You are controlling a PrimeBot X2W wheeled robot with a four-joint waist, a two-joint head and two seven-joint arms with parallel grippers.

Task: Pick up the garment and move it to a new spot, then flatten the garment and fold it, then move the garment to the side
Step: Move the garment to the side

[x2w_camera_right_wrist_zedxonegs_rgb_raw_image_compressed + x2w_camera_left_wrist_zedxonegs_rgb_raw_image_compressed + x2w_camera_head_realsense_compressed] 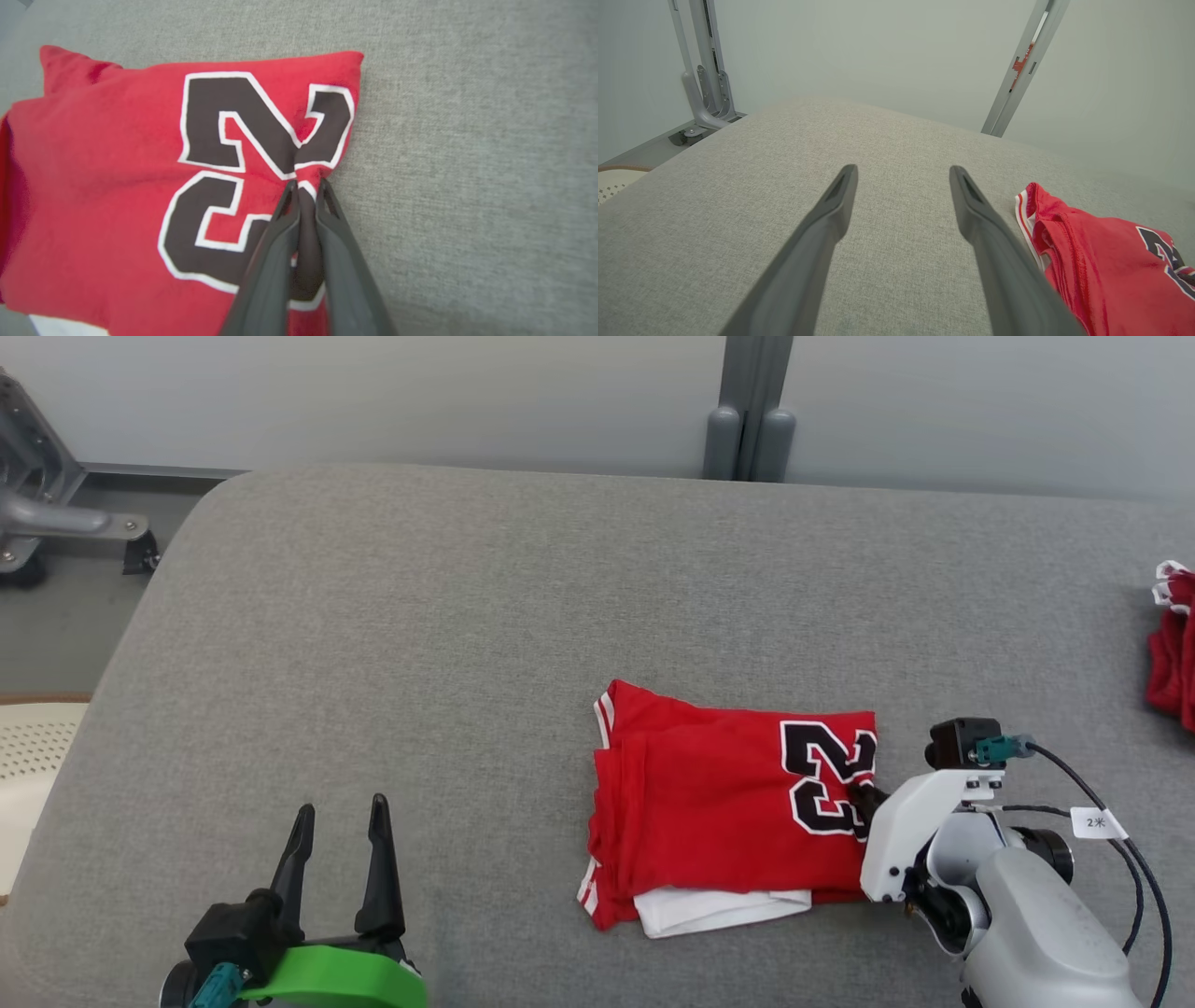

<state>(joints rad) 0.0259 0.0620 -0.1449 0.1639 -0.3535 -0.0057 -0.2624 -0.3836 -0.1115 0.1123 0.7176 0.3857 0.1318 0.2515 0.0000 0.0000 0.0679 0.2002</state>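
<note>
Head view first: the red jersey (719, 803) sits folded into a rough rectangle on the grey padded surface (420, 616), a bit right of centre and toward the near edge. The black "23" with its white outline faces up at the right end, and striped trim shows at the left end. A white layer (719, 910) pokes out from under the near edge. Could be lining or another fold, hard to say from here.

The right gripper (866, 800) comes in from the lower right and meets the jersey's right edge, right on the number. Right wrist view makes it clear: both dark fingers (275, 242) are pressed together with a little ridge of red and black fabric pinched between the tips, so the jaws are closed on the jersey. The cloth puckers toward the pinch, and the rest of it lies flat on the surface.

The left gripper (341, 807) is down at the lower left, well apart from the jersey. Its jaws are spread wide, and the left wrist view shows plain grey padding in the gap.

At the far right edge of the surface there's a second red garment (1174, 653) with white trim, bunched up. Grey metal posts (747, 420) stand behind the surface against the pale wall.
</note>
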